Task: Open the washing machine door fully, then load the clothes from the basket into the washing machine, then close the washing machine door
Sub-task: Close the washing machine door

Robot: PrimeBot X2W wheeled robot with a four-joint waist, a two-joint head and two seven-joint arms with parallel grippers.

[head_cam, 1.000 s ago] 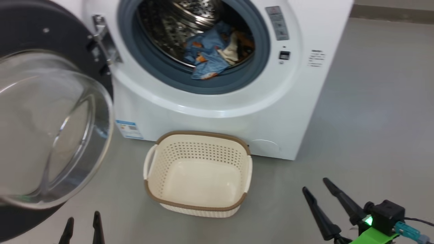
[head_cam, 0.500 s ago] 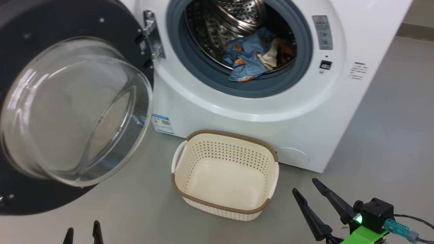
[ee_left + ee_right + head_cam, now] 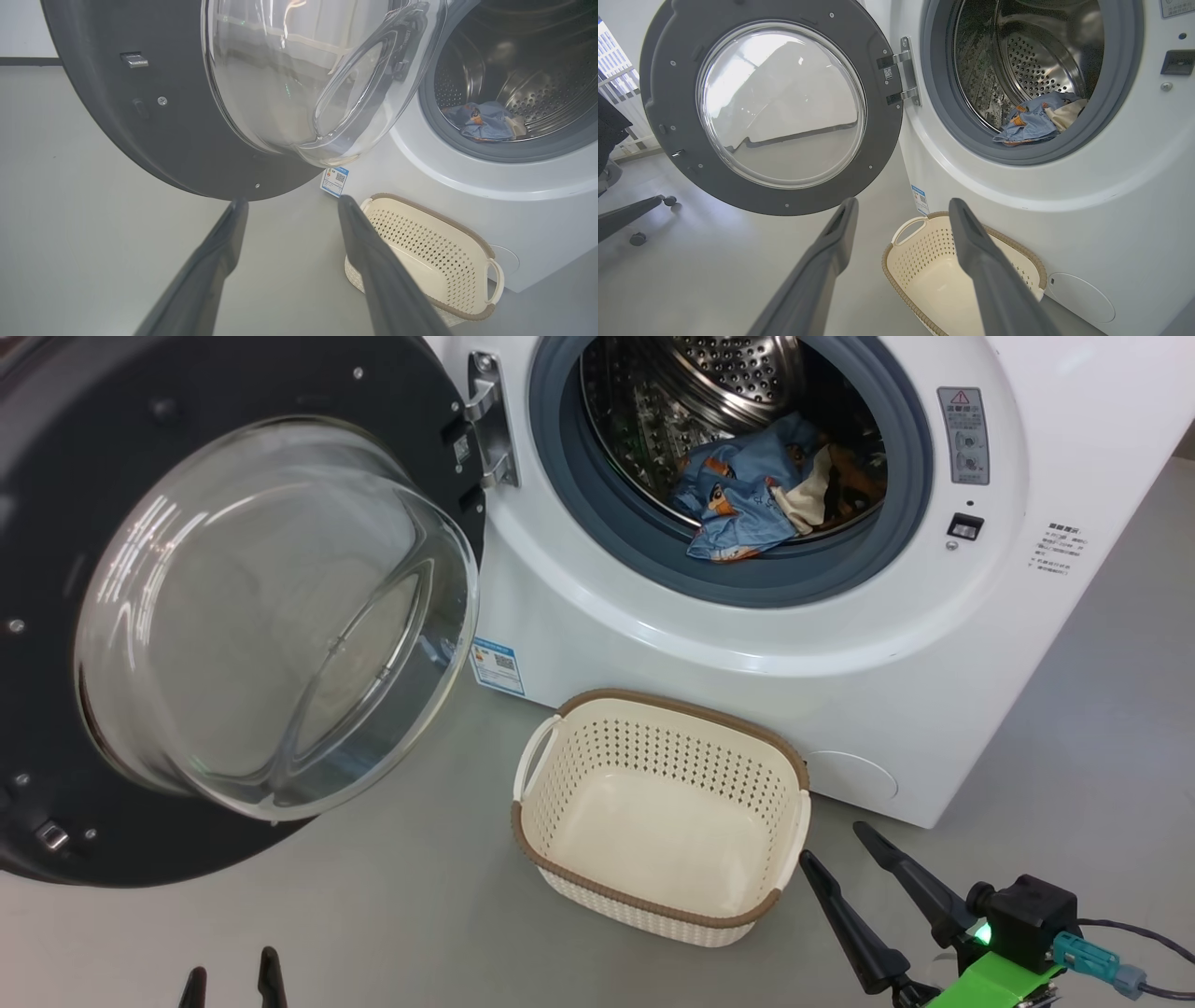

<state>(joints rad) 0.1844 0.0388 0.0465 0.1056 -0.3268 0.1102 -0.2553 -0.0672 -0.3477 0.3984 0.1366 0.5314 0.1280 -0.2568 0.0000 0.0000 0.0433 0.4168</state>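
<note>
Here the door (image 3: 271,607) stands swung wide on its hinge (image 3: 490,420), left of the washer (image 3: 709,653), with its glass bowl bulging out toward the head camera. The clothes (image 3: 756,495) lie heaped at the bottom front of the drum (image 3: 728,373). One blue flap droops onto the lower lip of the gasket (image 3: 597,513).

The basket (image 3: 644,903) sits upright on the floor (image 3: 420,896), just in front of the washer and below its opening, its cream bottom bare. A small blue label (image 3: 497,665) shows on the washer's lower front, between the door and the basket.

The left claw (image 3: 233,975) pokes up at the lower left of the head view. It is released, with nothing between its fingers. In the left wrist view those fingers spread below the door's lower rim, near it but apart from it.

The right claw (image 3: 832,842) hangs low at the lower right, just beside the basket's near right corner and not touching it. It too is released and grasps nothing. A green light glows on its wrist mount (image 3: 980,933). In the right wrist view its fingers point toward the basket and the washer front, and a chair's wheeled leg (image 3: 635,214) stands on the floor beyond the door.
</note>
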